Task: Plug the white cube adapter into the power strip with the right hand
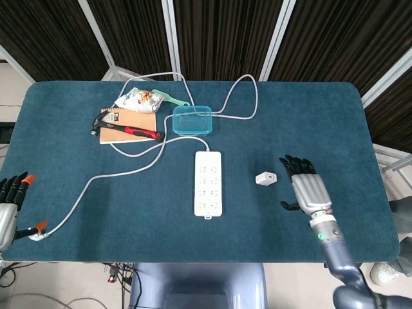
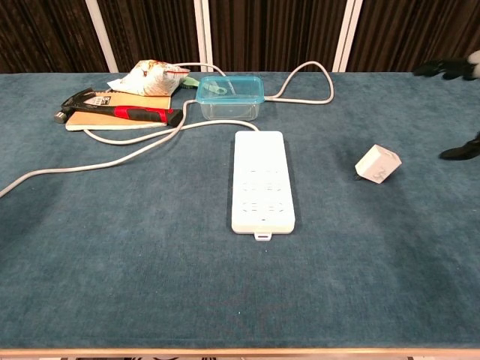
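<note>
The white cube adapter (image 1: 265, 178) (image 2: 377, 164) lies on the blue table to the right of the white power strip (image 1: 208, 183) (image 2: 262, 181), apart from it. My right hand (image 1: 307, 187) hovers just right of the adapter with its fingers spread and nothing in it; the chest view catches only its dark fingertips (image 2: 448, 70) at the right edge. My left hand (image 1: 8, 205) stays at the table's left front edge, fingers apart, holding nothing. It does not appear in the chest view.
The strip's grey cord (image 1: 122, 174) loops across the left and back of the table. At the back left lie a hammer (image 1: 129, 131) on a brown board, a snack bag (image 1: 140, 99) and a teal lidded box (image 1: 192, 120).
</note>
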